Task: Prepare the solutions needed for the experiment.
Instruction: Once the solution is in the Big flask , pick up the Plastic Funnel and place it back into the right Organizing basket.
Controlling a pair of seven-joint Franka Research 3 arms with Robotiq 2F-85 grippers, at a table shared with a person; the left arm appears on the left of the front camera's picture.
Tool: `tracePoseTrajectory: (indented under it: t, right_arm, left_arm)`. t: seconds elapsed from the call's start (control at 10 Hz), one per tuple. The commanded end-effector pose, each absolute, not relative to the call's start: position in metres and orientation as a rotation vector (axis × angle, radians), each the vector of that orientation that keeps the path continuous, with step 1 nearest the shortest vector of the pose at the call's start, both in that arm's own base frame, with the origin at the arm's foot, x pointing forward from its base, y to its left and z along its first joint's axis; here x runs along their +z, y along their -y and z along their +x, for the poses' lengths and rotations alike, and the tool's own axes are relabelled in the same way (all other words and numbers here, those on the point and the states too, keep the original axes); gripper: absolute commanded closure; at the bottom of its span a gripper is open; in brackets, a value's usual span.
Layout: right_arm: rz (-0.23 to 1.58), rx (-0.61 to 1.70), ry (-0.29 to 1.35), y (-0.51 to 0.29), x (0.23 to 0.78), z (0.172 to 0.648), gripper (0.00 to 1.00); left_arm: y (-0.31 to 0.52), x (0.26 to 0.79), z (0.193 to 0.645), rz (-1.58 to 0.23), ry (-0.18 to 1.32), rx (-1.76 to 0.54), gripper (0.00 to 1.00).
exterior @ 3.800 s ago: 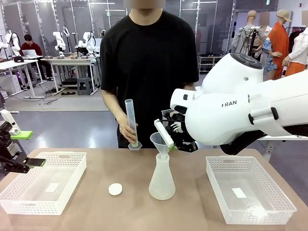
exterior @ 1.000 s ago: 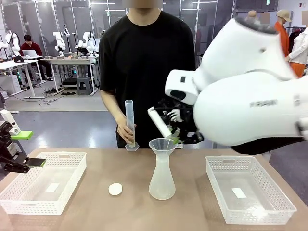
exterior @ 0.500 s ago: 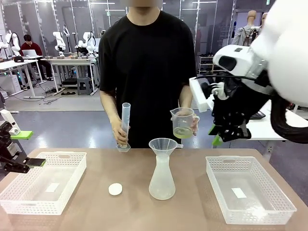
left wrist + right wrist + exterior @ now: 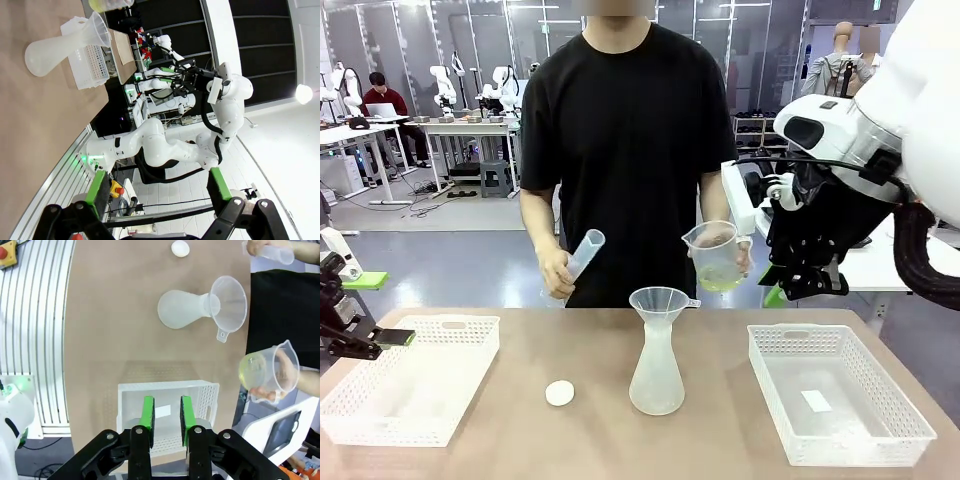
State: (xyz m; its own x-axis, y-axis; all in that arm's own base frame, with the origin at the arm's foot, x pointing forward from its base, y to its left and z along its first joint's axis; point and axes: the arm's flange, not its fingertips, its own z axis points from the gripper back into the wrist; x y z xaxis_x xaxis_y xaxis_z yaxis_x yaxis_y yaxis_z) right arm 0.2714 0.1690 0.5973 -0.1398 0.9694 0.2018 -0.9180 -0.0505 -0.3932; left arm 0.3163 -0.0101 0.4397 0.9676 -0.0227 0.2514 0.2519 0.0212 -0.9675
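solution, pale yellow and shallow, is sitting in the bottom of a clear plastic beaker that the person's hand is holding up in the air at the far side of the counter. the beaker is hanging above and just to one side of a colourless funnel, apart from it. the funnel is resting in the neck of a frosted conical flask, which is standing upright near the middle of the counter. a small white round cap is lying beside the flask. the person's other hand is gripping a measuring cylinder, tilting it off the counter. two white mesh baskets are sitting well apart, one at each end.

the right claw is hovering high over the basket at that end, its green pads drawn in to a slim gap with nothing between them. the left claw is spreading wide and gripping nothing, poised by the other basket's outer edge.
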Motion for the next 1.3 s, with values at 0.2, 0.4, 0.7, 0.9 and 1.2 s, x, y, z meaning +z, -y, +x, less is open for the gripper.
tracePoseTrajectory:
  t: [0.2,0.4,0.7,0.9,1.2]
  right_arm:
    - [0.272,1.127,0.634,-0.128,0.574,0.266,0.71]
    - [0.494,0.85,0.715,-0.092,0.552,0.258,0.71]
    - [0.862,0.544,0.783,-0.073,0.522,0.239,0.71]
    - [1.027,0.329,0.662,-0.075,0.502,0.236,0.71]
    - [0.99,0.401,0.541,-0.086,0.495,0.237,0.71]
  left_arm:
    - [0.01,0.442,0.315,-1.542,0.188,-0.22,0.0]
    - [0.01,0.442,0.315,-1.542,0.188,-0.22,0.0]
    - [0.01,0.442,0.315,-1.542,0.188,-0.22,0.0]
    - [0.01,0.442,0.315,-1.542,0.188,-0.22,0.0]
    - [0.01,0.442,0.315,-1.542,0.188,-0.22,0.0]
